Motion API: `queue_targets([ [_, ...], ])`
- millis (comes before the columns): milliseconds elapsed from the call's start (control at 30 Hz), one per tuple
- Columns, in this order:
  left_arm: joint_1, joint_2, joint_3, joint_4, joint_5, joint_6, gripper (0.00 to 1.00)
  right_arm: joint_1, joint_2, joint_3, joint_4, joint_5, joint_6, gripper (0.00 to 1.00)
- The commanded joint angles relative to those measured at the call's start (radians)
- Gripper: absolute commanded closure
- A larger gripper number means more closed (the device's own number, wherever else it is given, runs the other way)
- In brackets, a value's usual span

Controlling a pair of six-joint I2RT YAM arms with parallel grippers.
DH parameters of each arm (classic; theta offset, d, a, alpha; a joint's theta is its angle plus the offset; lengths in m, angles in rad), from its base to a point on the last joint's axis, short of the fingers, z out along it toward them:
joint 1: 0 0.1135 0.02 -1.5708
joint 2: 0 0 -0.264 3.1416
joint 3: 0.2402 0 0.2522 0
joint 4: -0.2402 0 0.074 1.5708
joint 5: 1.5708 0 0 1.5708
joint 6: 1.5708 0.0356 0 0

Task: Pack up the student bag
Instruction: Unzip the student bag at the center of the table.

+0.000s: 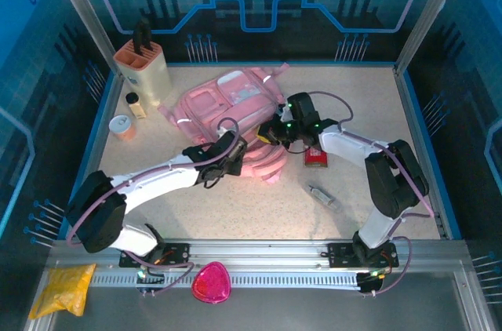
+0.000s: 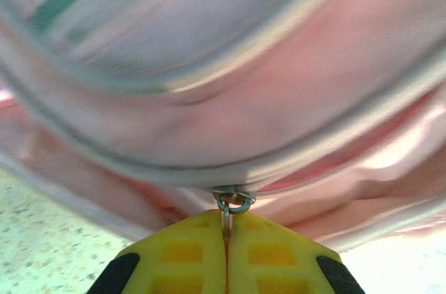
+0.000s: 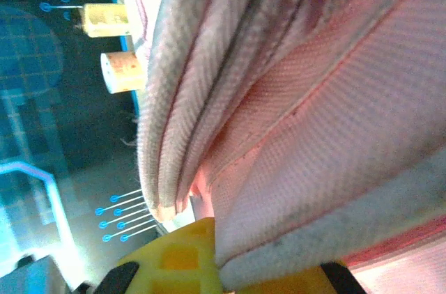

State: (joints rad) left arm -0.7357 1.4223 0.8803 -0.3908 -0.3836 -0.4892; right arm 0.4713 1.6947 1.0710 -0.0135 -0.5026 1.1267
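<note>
A beige knife block (image 1: 143, 68) stands just left of the large soft pink fabric student bag (image 1: 227, 100), which lies flat on the speckled table (image 1: 376, 111). At the bag's near edge, the left gripper (image 2: 226, 224) is clenched on a small metal zipper pull (image 2: 232, 201). At the bag's right edge, the right gripper (image 1: 269, 133) is clamped on the bag's grey-trimmed seam. A small red box (image 1: 316, 157) lies right of the bag.

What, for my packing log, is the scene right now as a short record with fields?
bag: pink student bag, lying on the table
left pincer: shut on the bag's zipper pull
right pincer: shut on a fabric edge of the bag
nearby: red box to its right; knife block and small bottle at the rear left
near rail: magenta pouch, yellow packet
</note>
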Motion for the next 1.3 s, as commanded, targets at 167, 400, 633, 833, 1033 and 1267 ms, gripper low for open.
queue_targets([
  [167,0.184,-0.116,-0.117,0.155,-0.047,0.102,1.0,-0.043,-0.036,-0.044,0.018,-0.06,-0.047,1.0],
  [400,0.335,-0.1,-0.176,0.383,-0.001,0.174,1.0,-0.045,-0.045,-0.072,0.011,-0.093,-0.079,1.0],
  [633,0.482,0.013,-0.1,0.435,0.078,0.202,1.0,-0.043,-0.07,-0.072,-0.02,-0.095,-0.115,1.0],
  [833,0.524,0.076,-0.039,0.398,0.056,0.163,1.0,-0.02,-0.047,-0.044,-0.038,-0.067,-0.152,1.0],
  [1033,0.582,0.033,-0.028,0.312,0.068,0.126,1.0,-0.028,-0.089,-0.043,-0.081,-0.068,-0.173,1.0],
  [1267,0.633,0.08,0.031,0.203,0.066,0.051,1.0,0.007,-0.053,-0.001,-0.081,-0.095,-0.181,1.0],
])
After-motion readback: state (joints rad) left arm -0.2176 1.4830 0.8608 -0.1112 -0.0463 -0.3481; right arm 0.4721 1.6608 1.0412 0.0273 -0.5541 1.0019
